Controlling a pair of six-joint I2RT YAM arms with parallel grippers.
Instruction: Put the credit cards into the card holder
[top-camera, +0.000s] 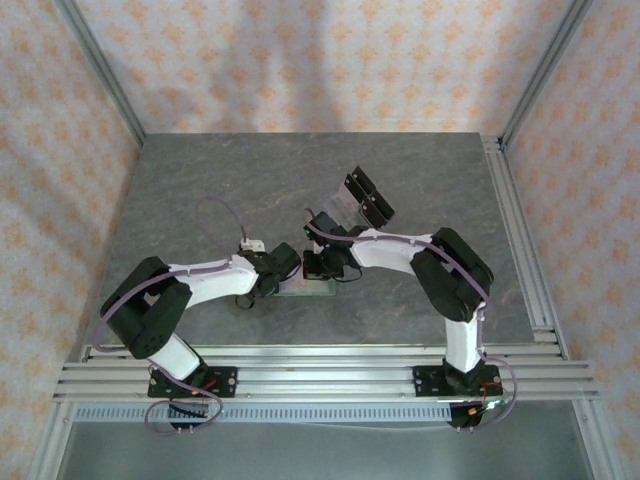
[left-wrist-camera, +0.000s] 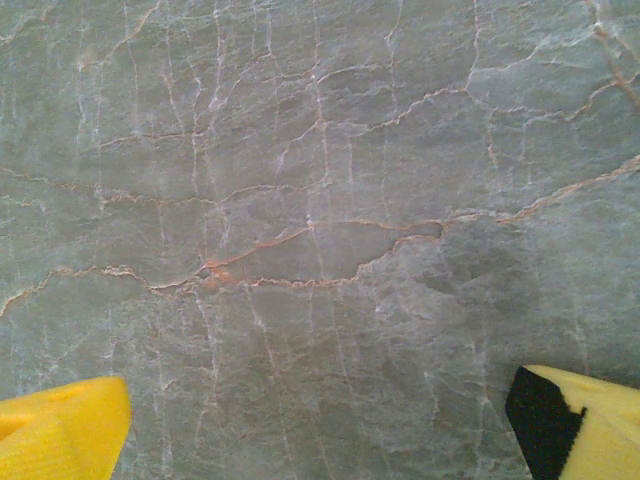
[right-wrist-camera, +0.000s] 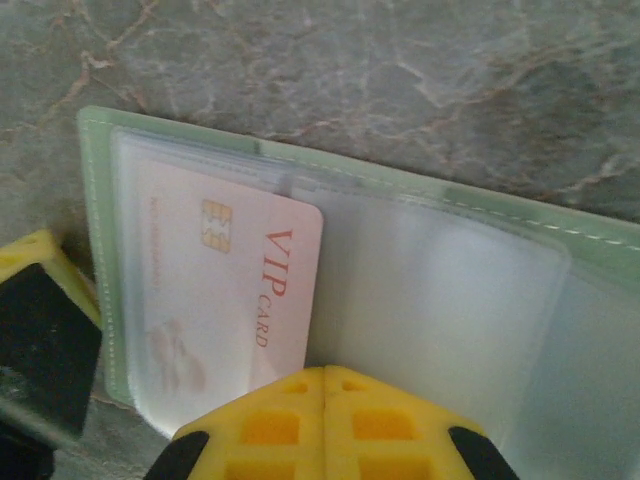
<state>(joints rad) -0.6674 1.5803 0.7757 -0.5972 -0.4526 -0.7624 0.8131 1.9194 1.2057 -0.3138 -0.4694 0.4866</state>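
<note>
Inside one card holder, one card

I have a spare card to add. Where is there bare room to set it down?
Free: the table's far-left stretch, left of the acrylic rack; also right of the rack up to the aluminium rail. Crowded: near centre, where the left gripper and right gripper meet at the card holder.

This is looking like a robotics lab test cell: aluminium profile rails are running along the near edge of a grey marbled tabletop, patterned backdrop panels are closing in its other edges, and two robot arms are sitting bolted there.
</note>
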